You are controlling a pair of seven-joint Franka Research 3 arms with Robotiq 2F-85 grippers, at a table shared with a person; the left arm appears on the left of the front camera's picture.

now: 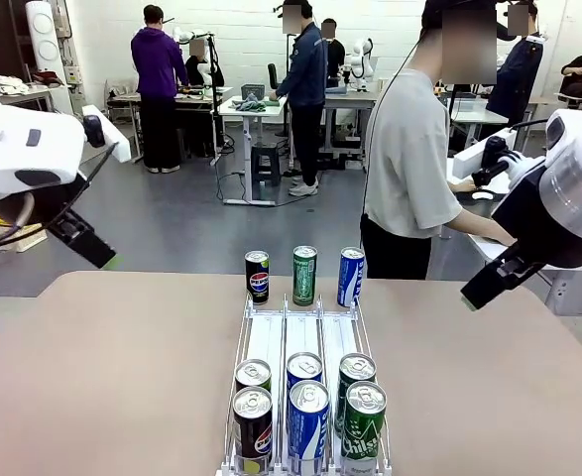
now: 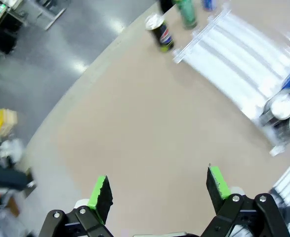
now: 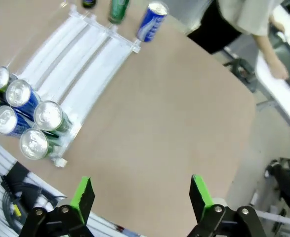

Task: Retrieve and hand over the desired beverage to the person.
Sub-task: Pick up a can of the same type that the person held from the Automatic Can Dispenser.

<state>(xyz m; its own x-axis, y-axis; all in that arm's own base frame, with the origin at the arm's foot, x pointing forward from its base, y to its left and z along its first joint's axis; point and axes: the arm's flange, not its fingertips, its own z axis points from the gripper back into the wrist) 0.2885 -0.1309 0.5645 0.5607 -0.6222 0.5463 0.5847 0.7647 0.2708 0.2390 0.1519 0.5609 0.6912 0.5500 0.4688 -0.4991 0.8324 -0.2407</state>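
One broad, smooth tan table carries everything. Across it the person stands side-on, and nothing tells you which drink is wanted. A clear plastic three-lane rack runs down the middle: six cans crowd its near end; a black can, green can and blue can stand just past its far end. Judge them light, rigid, slick thin-walled cylinders that dent easily, so grip mid-body, squarely. Your left gripper and right gripper hang spread wide, empty, above bare tabletop.
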